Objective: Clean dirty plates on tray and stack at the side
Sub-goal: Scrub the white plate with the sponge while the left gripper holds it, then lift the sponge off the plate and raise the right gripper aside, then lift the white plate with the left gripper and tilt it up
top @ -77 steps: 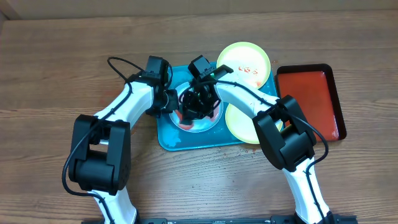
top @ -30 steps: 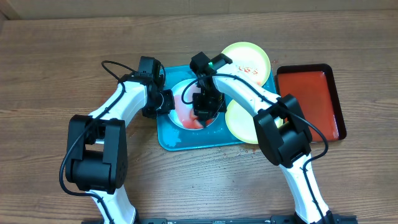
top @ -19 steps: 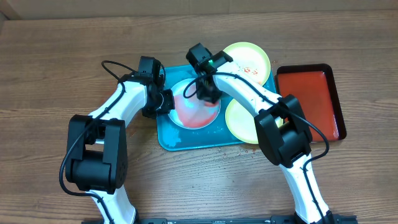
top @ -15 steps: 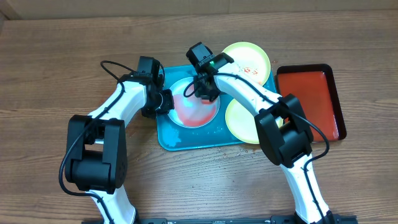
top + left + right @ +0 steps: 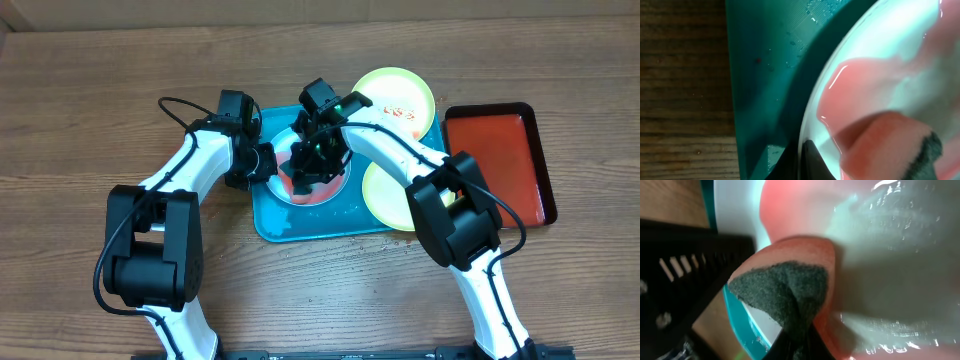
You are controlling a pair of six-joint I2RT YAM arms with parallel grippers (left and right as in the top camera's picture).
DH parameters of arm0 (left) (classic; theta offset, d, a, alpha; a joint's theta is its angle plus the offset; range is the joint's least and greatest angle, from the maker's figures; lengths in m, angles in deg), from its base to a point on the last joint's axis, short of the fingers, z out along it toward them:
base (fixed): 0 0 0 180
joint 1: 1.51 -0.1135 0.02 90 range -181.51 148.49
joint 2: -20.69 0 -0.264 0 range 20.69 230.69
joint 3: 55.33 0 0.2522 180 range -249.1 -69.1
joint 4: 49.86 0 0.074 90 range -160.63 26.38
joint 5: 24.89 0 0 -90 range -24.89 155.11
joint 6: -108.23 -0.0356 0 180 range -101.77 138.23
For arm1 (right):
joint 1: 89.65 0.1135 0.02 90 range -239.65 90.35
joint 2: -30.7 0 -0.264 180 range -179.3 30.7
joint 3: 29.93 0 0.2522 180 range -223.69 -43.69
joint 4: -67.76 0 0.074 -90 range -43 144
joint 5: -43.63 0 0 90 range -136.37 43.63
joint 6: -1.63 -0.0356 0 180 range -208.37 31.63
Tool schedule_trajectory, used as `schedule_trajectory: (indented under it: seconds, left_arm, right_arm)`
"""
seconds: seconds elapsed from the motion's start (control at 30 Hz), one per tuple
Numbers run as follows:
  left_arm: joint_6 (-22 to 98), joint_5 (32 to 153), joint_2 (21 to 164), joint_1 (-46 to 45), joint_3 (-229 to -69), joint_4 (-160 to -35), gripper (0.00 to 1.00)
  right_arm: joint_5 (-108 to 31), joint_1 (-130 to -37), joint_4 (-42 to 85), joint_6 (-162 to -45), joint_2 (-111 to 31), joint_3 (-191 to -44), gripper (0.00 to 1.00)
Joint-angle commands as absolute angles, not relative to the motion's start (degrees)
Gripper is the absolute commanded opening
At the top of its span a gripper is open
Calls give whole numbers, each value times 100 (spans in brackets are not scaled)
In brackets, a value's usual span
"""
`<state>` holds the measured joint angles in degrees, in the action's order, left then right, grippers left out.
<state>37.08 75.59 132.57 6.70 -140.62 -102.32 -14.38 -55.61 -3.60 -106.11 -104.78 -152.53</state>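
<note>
Two trays lie on the wooden table [image 5: 100, 100], and we count three plates, one sponge and two claws. The larger, turquoise tray [image 5: 300, 228] sits under both claws. The smaller red tray [image 5: 497, 160] with a dark rim lies well to the right of the right claw [image 5: 312, 165], apart from the turquoise one.

All three plates are at the turquoise tray. The pale blue-rimmed plate [image 5: 322, 192] is directly beneath the right claw, wet and smeared with pink-red. One yellow-green plate [image 5: 395, 100] lies beyond that claw and to its right, over the tray's far corner, with red smears on it. The other yellow-green plate [image 5: 385, 195] lies just right of the claw, on the robot's side, and overhangs the tray's right rim.

The right claw is closed tight on a pink sponge [image 5: 785, 295] with a dark scouring face, pressed against the wet plate. The left claw [image 5: 802, 162] meets that plate's left rim; its dark fingertips look pinched on the edge.
</note>
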Motion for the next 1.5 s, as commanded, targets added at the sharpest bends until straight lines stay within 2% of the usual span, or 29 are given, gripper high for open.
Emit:
schedule_trajectory:
  seconds: [0.0,0.37,0.53,0.7,1.0,1.47]
  left_arm:
    - [3356,7352,13379,676,-13938,-10219,4]
    - [3107,6915,12700,681,-13938,-10304,4]
    - [3109,6346,11954,906,-13938,-10516,4]
    - [3258,5356,11598,1465,-13938,-10739,4]
    - [3922,2952,11570,2327,-13942,-10999,4]
    - [4318,375,11570,3177,-14169,-11117,4]
  right_arm:
    - [-1089,-5923,-542,-10191,-9614,-15301,4]
    - [-2437,-7320,-1521,-10184,-7289,-15301,4]
    - [-2599,-8269,-1711,-10202,-6823,-15301,4]
    - [-2599,-8747,-1836,-10202,-6821,-15275,4]
    - [-2824,-8876,-1921,-10204,-6821,-15275,4]
    - [-3008,-8876,-2011,-10202,-6823,-15275,4]
